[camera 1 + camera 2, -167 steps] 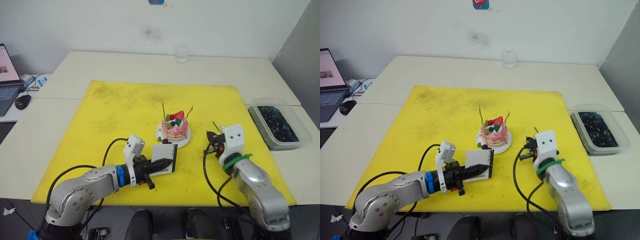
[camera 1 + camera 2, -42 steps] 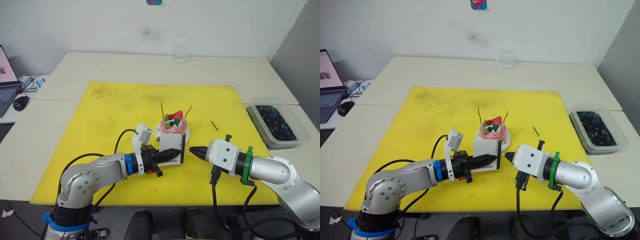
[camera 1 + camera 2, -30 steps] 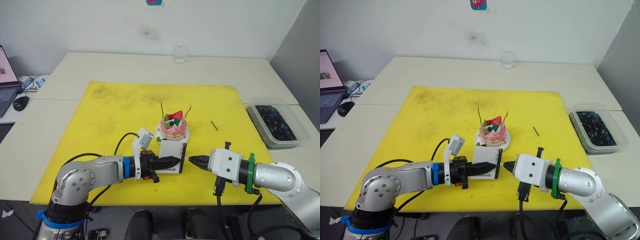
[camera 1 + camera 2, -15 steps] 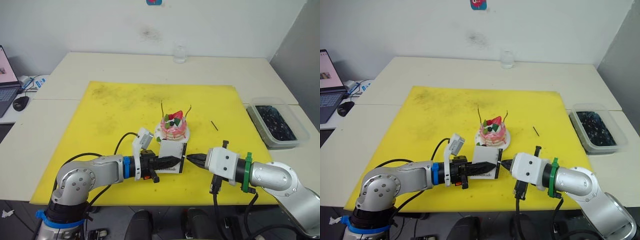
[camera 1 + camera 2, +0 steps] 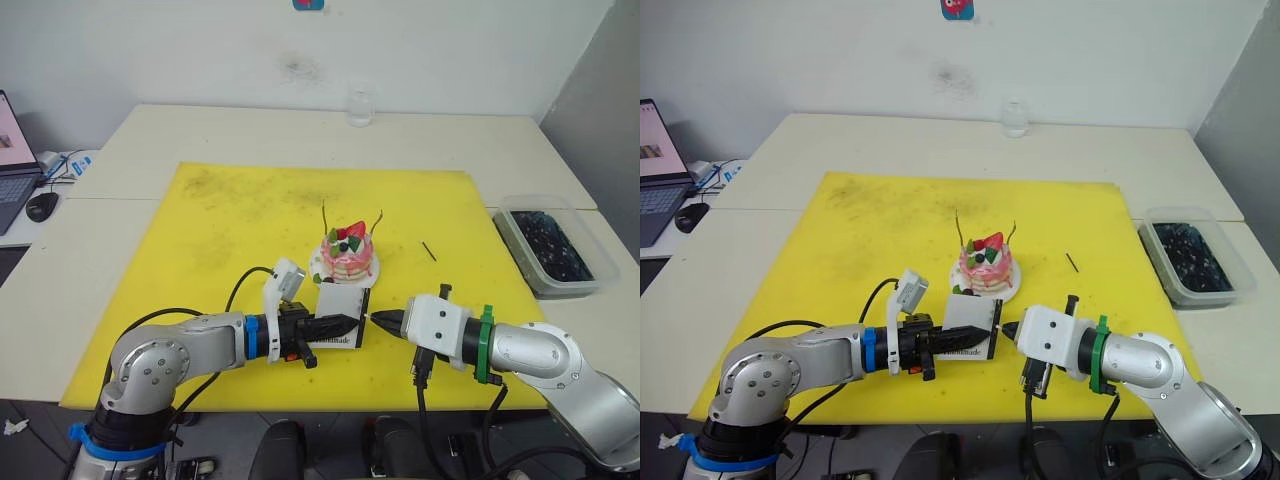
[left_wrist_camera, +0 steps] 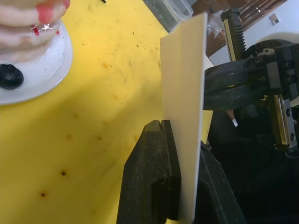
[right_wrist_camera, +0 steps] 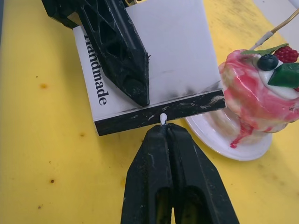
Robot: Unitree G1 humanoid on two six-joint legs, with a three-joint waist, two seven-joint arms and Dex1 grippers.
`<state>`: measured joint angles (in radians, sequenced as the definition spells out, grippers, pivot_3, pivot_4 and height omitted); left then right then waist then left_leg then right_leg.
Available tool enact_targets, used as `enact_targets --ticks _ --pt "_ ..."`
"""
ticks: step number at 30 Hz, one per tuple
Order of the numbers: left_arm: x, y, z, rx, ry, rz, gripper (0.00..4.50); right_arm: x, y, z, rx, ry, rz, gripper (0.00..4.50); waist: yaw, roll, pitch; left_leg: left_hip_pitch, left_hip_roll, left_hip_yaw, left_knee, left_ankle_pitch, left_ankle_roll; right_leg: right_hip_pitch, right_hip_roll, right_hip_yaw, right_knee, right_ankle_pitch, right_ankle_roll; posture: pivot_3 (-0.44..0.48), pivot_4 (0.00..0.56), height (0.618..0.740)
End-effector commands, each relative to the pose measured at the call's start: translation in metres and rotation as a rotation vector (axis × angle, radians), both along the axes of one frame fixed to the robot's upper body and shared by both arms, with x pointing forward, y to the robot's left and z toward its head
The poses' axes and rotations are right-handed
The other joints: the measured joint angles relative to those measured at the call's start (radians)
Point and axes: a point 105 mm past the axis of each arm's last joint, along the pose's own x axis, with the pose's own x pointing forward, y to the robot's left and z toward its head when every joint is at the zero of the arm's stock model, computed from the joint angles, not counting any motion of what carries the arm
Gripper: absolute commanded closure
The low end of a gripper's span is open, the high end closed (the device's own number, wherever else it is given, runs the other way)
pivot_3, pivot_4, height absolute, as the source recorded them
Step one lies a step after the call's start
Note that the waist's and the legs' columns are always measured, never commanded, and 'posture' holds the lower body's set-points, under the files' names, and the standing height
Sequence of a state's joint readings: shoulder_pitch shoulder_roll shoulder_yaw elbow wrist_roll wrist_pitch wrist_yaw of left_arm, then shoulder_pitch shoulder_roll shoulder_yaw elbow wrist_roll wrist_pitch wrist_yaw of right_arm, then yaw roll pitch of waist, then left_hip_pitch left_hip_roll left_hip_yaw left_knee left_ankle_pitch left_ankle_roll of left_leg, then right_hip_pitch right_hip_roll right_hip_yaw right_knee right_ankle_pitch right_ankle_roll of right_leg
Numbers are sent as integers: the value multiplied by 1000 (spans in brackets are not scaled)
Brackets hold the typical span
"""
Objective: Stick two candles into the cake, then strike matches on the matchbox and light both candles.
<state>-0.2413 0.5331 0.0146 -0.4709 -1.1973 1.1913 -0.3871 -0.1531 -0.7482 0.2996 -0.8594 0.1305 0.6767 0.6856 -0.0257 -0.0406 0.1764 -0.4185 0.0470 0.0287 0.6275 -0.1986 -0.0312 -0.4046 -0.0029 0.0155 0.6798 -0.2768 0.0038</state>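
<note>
The pink-and-white cake (image 5: 347, 252) sits on its white plate (image 5: 321, 273) mid-mat, with two thin candles (image 5: 325, 215) (image 5: 378, 218) standing in it. In front of the cake, my left gripper (image 5: 345, 322) is shut on the white matchbox (image 5: 340, 303), holding it upright on edge. My right gripper (image 5: 378, 319) is shut on a match; its white tip (image 7: 163, 117) touches the box's black striking strip (image 7: 177, 109). The match's shaft is hidden between the fingers. Another dark match (image 5: 428, 250) lies on the mat to the right of the cake.
A yellow mat (image 5: 230, 220) covers the table's middle. A clear glass (image 5: 361, 104) stands at the far edge. To the right, off the mat, lies a clear tub of dark pieces (image 5: 548, 245). A laptop (image 5: 12, 165) and mouse (image 5: 45, 204) are far left.
My right gripper has swung from the mat's right side to the front and slid left until its match tip meets the striking strip. The left gripper brought the matchbox upright and now holds still.
</note>
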Motion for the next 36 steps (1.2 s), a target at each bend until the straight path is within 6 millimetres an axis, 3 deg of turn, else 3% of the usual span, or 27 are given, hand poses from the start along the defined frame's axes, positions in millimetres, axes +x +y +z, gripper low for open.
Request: enact_targets --ticks 1,10,15,17,19,22,25,28,36 --pt "-11 -8 6 -7 -55 -75 4500 -1 5 6 6 -33 14 4469 0 0 0 0 0 0 0 0 0 0 0 0 0 0 0 0 150 740" --pt "-16 -14 3 -9 -64 -135 4500 3 9 3 -2 -30 21 4469 0 0 0 0 0 0 0 0 0 0 0 0 0 0 0 0 150 740" --pt "-25 -16 3 -23 -35 -185 4500 13 11 13 60 -90 -28 4469 0 0 0 0 0 0 0 0 0 0 0 0 0 0 0 0 150 740" --pt "-29 -13 3 -19 -24 -191 4500 27 -3 29 102 -163 -142 4469 0 0 0 0 0 0 0 0 0 0 0 0 0 0 0 0 150 740" --pt "-35 3 6 1 -3 -187 4500 42 -39 47 99 -247 -307 4469 -1 0 0 0 0 0 0 0 0 0 0 1 0 0 0 0 150 740" --pt "-38 25 6 49 23 -158 4500 44 -69 54 76 -275 -411 4469 0 0 0 -1 0 1 0 0 0 -1 -1 1 0 0 0 0 150 740" --pt "-36 33 6 68 23 -129 4500 37 -65 55 101 -253 -404 4469 1 0 0 1 0 -1 -1 0 0 0 -1 -1 0 -1 -1 0 150 740" --pt "-31 34 7 63 15 -107 4500 30 -49 55 136 -226 -356 4469 0 1 0 1 1 0 -1 0 0 0 -1 -1 1 -1 -2 0 150 740" --pt "-28 32 4 53 12 -83 4500 29 -35 62 152 -222 -293 4469 0 1 0 0 0 1 0 0 0 0 -1 0 0 -1 -1 0 150 740"
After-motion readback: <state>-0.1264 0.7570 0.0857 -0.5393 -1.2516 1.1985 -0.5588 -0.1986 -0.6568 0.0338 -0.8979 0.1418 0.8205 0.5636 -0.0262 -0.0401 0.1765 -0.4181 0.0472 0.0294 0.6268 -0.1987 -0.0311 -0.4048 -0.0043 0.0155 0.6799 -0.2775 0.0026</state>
